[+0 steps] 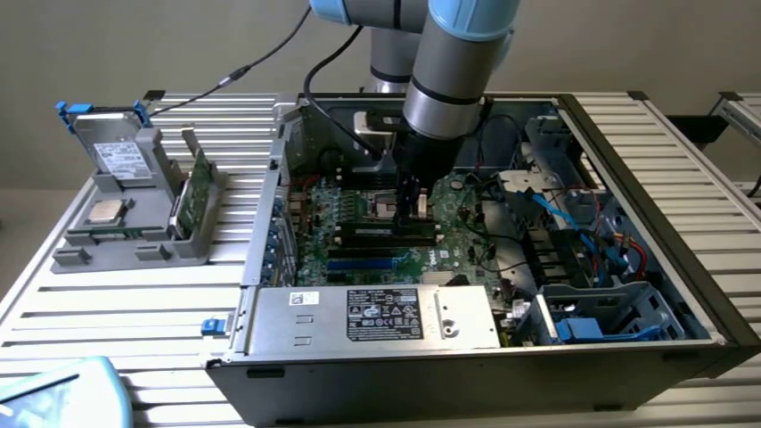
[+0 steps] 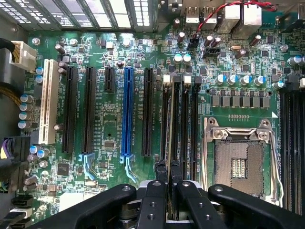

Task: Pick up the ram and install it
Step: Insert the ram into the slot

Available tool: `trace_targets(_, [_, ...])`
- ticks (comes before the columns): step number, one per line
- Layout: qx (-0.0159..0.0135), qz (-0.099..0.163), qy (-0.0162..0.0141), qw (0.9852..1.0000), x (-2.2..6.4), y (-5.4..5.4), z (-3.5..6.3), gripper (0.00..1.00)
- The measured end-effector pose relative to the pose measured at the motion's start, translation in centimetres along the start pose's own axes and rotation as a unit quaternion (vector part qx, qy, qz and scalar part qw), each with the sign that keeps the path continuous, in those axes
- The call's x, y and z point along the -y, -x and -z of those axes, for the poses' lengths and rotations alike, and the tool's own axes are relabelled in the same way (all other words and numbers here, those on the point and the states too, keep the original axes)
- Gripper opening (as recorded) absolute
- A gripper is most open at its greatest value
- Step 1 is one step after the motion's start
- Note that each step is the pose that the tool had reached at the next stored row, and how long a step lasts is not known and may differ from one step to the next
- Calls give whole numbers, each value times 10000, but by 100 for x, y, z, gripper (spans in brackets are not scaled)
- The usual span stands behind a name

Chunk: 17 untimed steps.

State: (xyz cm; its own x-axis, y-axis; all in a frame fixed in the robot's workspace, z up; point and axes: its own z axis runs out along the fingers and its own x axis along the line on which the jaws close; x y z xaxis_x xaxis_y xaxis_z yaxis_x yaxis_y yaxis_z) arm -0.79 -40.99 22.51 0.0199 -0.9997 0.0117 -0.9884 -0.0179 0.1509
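- The gripper [image 2: 170,181] was down inside the open computer case [image 1: 666,223], its jaws drawn close and clamped on the ram [image 2: 171,143], which the wrist view caught edge-on as a thin strip between the two black fingers [image 2: 155,200].
- The stick was held by its flat faces, probably so that its long bottom edge stayed free to meet a slot.
- The ram ran parallel to the black memory slots [image 2: 186,119] and lay directly over them, just beside the open CPU socket [image 2: 238,164]. Whether it had seated could not be told.
- The case lay on its side, so the motherboard [image 2: 109,124] faced up and the arm could come at it from above.
- A grey parts holder [image 1: 84,254] stood well apart, on the exterior view's left.
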Motion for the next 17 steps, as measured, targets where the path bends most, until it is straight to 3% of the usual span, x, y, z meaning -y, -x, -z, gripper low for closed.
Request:
trace_targets(8, [-10,-5,-8,10000,-3,-4,29,14])
trace_targets(10, [-46,-11,-29,10000,-4,-3,37,14])
trace_targets(14, [-140,-27,-108,9998,-4,1,38,14])
trace_targets(17, [-141,-26,-111,9998,-4,1,38,14])
